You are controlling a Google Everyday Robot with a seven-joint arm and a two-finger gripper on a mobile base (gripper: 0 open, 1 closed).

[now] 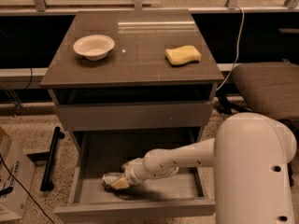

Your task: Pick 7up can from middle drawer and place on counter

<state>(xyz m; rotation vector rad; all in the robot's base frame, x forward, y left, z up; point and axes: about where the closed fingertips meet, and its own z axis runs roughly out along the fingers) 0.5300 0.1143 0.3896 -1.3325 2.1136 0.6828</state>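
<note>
The 7up can (109,178) lies on its side at the front left of the open middle drawer (135,209), silvery and partly hidden by my gripper. My gripper (119,183) reaches down into the drawer from the right, and its tip is right at the can's right end. My white arm (187,157) stretches across the drawer's right half. The counter (135,59) is the glossy dark top of the cabinet above.
A white bowl (93,46) sits at the counter's left and a yellow sponge (182,54) at its right. A shut drawer front (135,115) lies above the open one. A padded seat (266,87) stands at the right, and a cardboard box (11,181) and a black bar (50,157) at the left.
</note>
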